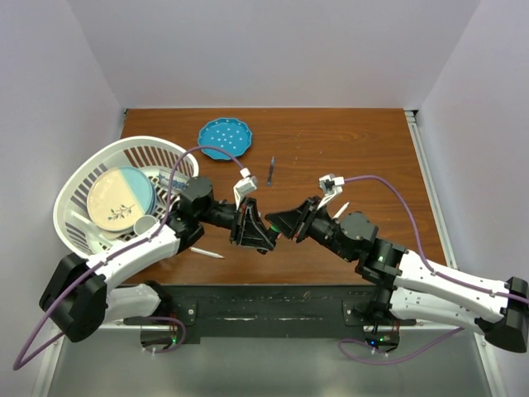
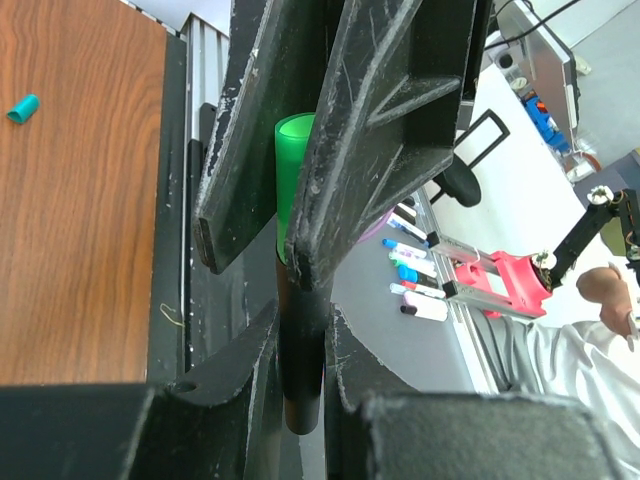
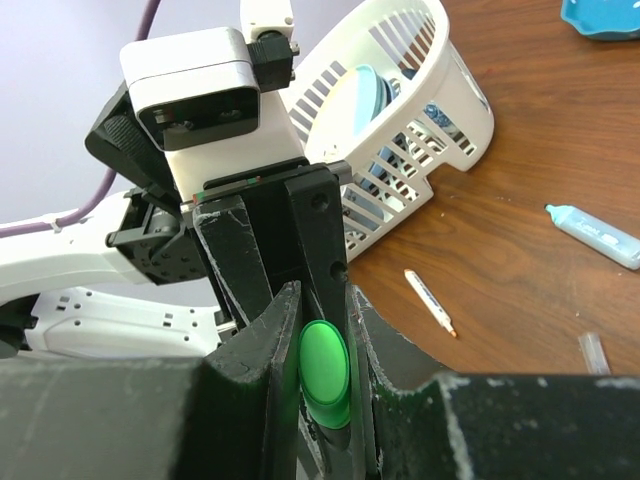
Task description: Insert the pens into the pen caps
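Top view: the left gripper (image 1: 258, 233) and right gripper (image 1: 285, 222) met tip to tip, hiding what they held. Three loose pens showed, a dark pen (image 1: 271, 171) and two white pens (image 1: 208, 254).

Left wrist: the left jaws clamped one held pen (image 2: 300, 370), in line with one green cap (image 2: 292, 165), their junction hidden. One teal cap (image 2: 22, 108) lay apart.

Right wrist: the right jaws pinched the green cap. One blue pen (image 3: 592, 230) and one blurred cap (image 3: 592, 350) lay beyond.

You have a green cap (image 3: 325, 370) in the black right gripper (image 1: 288, 223) and a dark pen (image 2: 302, 350) in the black left gripper (image 1: 263, 235). At 11 o'clock on the brown wood-grain table (image 1: 355, 141) is a blue plate (image 1: 225, 137) with white dots. At 9 o'clock, a white basket (image 1: 78, 186) holds a cream-and-pale-blue dish (image 1: 121, 200) with a dark sprig.
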Tool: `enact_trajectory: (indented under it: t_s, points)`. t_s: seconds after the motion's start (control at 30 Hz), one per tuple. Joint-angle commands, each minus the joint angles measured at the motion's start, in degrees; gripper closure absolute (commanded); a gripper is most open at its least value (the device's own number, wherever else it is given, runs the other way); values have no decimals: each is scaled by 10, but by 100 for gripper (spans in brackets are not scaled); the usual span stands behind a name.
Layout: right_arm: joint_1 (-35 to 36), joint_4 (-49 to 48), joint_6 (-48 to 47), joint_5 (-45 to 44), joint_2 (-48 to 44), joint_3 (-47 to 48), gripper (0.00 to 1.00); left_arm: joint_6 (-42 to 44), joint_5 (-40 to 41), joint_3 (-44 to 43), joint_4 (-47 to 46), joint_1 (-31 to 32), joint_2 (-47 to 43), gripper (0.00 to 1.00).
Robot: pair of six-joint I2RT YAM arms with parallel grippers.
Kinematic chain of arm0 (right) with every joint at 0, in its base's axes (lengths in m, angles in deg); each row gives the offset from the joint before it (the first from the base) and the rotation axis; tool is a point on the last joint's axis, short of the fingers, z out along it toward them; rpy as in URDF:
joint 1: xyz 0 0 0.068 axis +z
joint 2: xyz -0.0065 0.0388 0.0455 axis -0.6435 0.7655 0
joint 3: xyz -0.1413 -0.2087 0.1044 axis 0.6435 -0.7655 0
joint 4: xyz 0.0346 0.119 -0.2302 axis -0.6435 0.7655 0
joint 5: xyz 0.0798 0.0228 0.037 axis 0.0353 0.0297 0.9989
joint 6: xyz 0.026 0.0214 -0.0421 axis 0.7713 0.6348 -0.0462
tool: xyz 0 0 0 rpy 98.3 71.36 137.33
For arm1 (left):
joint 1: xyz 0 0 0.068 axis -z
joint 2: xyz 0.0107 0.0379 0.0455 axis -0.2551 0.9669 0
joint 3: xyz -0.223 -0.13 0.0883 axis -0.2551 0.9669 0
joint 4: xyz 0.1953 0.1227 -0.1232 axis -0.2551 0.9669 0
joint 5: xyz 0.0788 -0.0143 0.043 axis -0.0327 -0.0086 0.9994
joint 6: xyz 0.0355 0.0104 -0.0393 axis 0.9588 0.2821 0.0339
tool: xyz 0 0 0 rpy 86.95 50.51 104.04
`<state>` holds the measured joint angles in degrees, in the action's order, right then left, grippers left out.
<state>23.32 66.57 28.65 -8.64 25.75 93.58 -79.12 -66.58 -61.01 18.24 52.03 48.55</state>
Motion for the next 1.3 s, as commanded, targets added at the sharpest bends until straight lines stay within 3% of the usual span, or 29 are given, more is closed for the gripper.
enact_trajectory:
  t_s: [0.0,0.23,0.37,0.43,0.53,0.67,0.83,0.9,1.0,1.1,1.27]
  points:
    - [61,154,76,322,53,-14,100,47,257,-113,-116,-27,-4,100]
    - [65,125,65,334,52,-15,100,-11,233,-125,-168,-39,12,100]
    - [81,162,41,324,89,7,100,-40,237,-126,-182,-39,15,100]
    - [84,174,31,325,93,8,100,-30,245,-139,-143,-40,15,100]
    - [89,280,-5,287,99,48,100,-2,253,-158,-73,-43,13,100]
    - [89,282,9,318,105,42,100,51,281,-179,22,-46,-1,100]
    - [95,287,30,335,110,52,100,60,279,-199,53,-51,-2,100]
    - [104,246,39,361,111,46,100,39,250,-192,33,-59,-3,100]
    - [126,235,-19,370,112,56,100,-39,193,-165,-56,-80,2,100]
    - [135,211,-24,401,120,49,100,-38,203,-161,-43,-82,-12,100]
    - [160,204,-45,386,134,51,100,-101,181,-146,-114,-95,1,100]
